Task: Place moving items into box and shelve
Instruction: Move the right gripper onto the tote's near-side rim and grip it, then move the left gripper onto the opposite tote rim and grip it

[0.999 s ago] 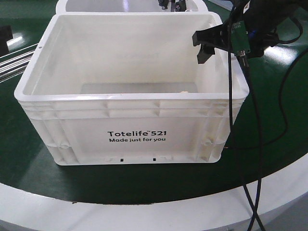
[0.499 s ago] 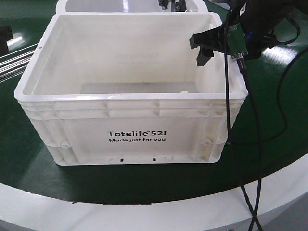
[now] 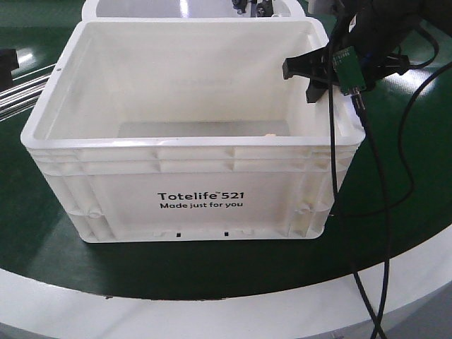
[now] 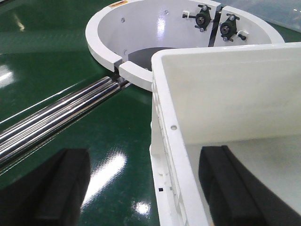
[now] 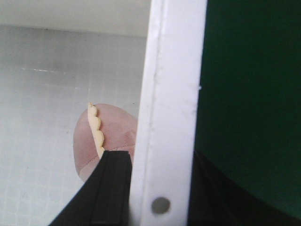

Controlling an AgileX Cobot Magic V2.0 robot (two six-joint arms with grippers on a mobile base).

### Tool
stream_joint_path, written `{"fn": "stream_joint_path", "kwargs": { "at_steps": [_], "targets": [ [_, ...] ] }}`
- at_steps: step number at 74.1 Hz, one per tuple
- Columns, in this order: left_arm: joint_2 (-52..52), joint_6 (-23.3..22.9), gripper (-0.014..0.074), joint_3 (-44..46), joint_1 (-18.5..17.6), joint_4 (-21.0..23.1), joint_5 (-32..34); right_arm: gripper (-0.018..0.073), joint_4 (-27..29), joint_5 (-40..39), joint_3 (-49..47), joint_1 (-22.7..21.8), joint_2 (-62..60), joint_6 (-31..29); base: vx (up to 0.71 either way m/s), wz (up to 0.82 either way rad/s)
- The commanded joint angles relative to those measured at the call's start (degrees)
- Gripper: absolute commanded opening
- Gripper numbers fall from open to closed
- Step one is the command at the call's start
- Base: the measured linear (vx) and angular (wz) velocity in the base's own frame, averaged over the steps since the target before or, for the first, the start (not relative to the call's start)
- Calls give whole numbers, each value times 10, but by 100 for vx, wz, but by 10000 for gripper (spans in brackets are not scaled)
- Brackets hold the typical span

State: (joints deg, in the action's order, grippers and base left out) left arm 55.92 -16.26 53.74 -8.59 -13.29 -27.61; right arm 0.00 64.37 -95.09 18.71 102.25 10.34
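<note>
Pinkish-brown toy [image 5: 110,136] sits on the box [image 3: 120,191] floor just below the right gripper [image 3: 298,83], whose jaws gape empty astride the right wall, so it's straight down, easily the nearer arm.

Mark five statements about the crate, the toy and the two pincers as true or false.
1. The pinkish toy lies inside the box. True.
2. The left pincer holds a toy. False: it is open and empty, straddling the box's wall.
3. The box's print reads "Totelife 521". True.
4. The right pincer is at the box's left wall. False: it is at the right wall, one finger on each side of it.
5. The box stands on a red surface. False: it stands on a green surface.
</note>
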Motion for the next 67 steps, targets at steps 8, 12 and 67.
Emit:
{"fn": "stream_joint_path", "kwargs": {
  "at_steps": [8, 12, 67],
  "targets": [
    [-8, -24, 585, 17, 1, 0, 25, -9, 46, -30, -14, 5, -16, -9, 0, 0],
    [-6, -39, 585, 23, 1, 0, 16, -9, 46, -30, -14, 5, -16, -10, 0, 0],
    [261, 82, 585, 350, -1, 146, -202, -9, 51, -37, -14, 5, -16, -34, 0, 0]
  ]
}}
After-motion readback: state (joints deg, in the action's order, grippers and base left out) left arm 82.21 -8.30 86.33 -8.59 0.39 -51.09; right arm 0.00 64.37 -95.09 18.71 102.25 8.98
